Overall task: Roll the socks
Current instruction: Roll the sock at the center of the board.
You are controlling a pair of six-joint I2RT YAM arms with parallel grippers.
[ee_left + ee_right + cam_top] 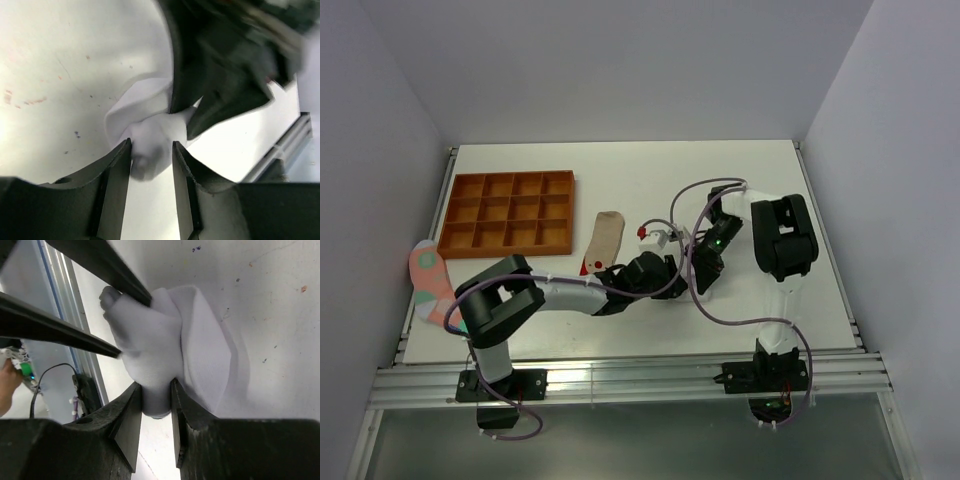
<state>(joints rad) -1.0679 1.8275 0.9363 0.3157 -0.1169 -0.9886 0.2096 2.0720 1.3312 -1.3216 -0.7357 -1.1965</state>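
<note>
Crumpled white fabric sock (165,340), bunched near the middle of the white table (620,170) between both arms. The right gripper (156,390) pinches one end. The left gripper (151,150) brackets the other, but whether it actually clamps cannot be told; a beige sock (608,235) with some red on it lies nearby.

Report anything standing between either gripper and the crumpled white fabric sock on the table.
Nothing visible does. The white fabric sock sits directly between the fingers of the right gripper, and the left gripper has it between its fingers from the opposite side. The beige sock lies apart, off to the left.
</note>
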